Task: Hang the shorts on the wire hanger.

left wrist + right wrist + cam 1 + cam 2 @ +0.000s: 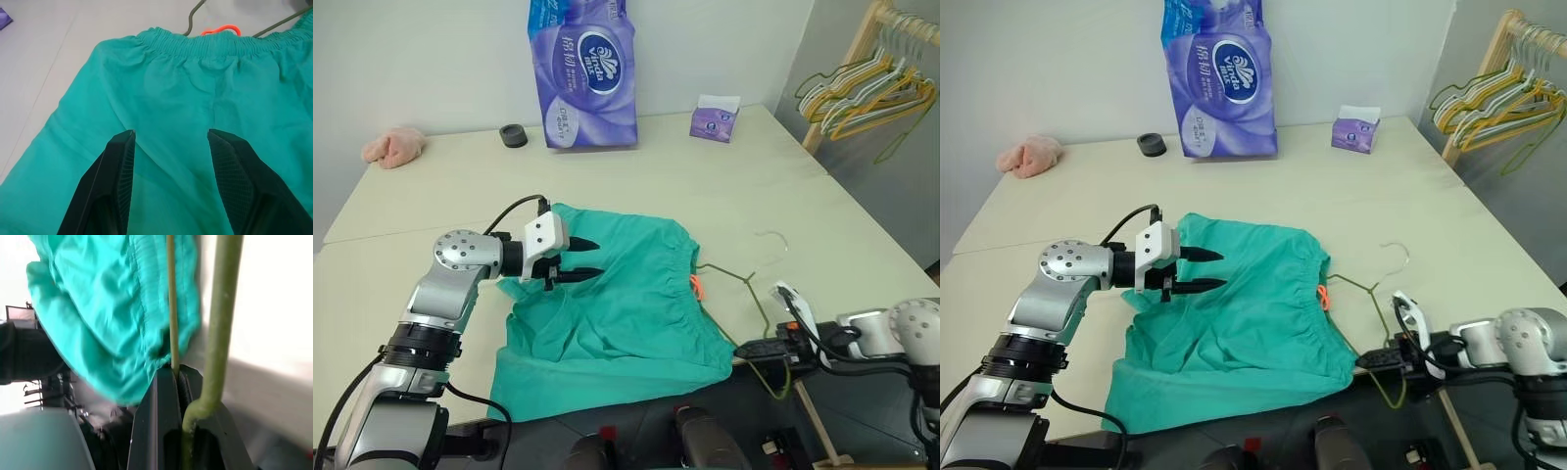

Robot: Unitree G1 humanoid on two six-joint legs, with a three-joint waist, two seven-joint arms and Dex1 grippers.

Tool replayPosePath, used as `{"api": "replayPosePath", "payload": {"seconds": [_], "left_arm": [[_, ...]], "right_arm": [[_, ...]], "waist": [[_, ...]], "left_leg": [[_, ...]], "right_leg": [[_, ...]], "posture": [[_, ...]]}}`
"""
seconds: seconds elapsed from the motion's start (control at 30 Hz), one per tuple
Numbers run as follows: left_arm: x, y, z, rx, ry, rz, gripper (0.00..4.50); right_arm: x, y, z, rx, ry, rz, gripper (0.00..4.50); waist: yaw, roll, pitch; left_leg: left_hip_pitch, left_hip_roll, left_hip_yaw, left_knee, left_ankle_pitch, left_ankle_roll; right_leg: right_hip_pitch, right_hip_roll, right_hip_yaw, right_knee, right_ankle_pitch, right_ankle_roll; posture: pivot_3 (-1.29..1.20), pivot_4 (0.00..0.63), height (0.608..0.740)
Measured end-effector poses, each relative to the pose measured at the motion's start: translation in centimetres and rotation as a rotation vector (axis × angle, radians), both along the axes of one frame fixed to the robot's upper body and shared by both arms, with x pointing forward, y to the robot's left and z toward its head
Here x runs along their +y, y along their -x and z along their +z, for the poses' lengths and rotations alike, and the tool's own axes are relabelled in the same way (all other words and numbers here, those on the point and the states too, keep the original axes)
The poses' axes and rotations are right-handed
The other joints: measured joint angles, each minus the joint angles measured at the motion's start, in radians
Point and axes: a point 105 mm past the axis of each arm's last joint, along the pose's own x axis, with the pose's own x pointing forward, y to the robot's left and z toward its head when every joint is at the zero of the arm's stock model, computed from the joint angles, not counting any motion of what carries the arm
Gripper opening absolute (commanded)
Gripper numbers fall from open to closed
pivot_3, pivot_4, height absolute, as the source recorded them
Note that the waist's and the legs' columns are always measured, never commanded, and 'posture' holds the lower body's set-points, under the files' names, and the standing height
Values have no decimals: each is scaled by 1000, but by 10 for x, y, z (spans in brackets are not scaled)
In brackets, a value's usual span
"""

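We see the shorts (617, 304) lying flat in the lower middle of the head view, a soft teal-green cloth with loose folds and a gathered, ribbed waistband running down their right edge. A small orange cord loop pokes out beside that waistband. The cloth lies on a smooth pale table (636, 186), and its lower hem reaches the table's near edge.

The left gripper (585, 260) hovers over the upper left part of the shorts. Its two black, tapered fingers (120, 171) have a fine cross-hatched grip face, and they stand parted with bare fabric between them, holding nothing.

The wire hanger (744, 294) is a thin olive-green rod bent to a triangle. One arm slips under the waistband beside the cord loop, while its curved hook (773, 245) lies on the table to the right of the shorts. The right gripper (754, 350), at the lower right, has its fingers pressed together on the wire at the hanger's lower corner; in its wrist view the wire (220, 323) runs up out of the clamped black fingers.

At the upper edge stands a glossy purple pack of tissue rolls (585, 73). Near it are a small black ring (513, 136), a purple tissue box (715, 120) and, at the upper left, a crumpled pink cloth (393, 147). In the upper right corner yellow and pale green hangers (867, 93) bunch on a wooden rack (847, 73).
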Motion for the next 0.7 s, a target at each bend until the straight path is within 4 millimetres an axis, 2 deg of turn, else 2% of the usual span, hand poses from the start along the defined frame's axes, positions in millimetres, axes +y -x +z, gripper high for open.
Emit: {"api": "replayPosePath", "payload": {"seconds": [0.27,0.4,0.57,0.7], "left_arm": [[4,-6,7,-34,39,57,2460],[6,-15,15,-45,103,115,2460],[7,-23,31,-56,191,160,2460],[8,-21,27,-21,195,154,2460]], "right_arm": [[27,-28,6,-50,-31,-13,0],[33,-39,20,-106,-31,-5,0],[34,-33,14,-82,12,47,0],[38,-27,12,-60,35,122,0]], "waist": [[1,0,0],[-1,0,0],[-1,0,0],[-5,0,-1]], "left_leg": [[0,0,0,0,0,0],[-1,0,-1,0,0,0],[-1,0,-1,0,0,0],[0,0,-1,0,0,0]], "right_leg": [[0,0,0,0,2,-4],[-1,0,-1,1,2,-4],[-1,-1,-1,1,2,-4],[-1,0,-1,1,2,-4]], "posture": [[-217,110,740],[-217,108,740],[-213,106,740],[-207,105,740]]}}
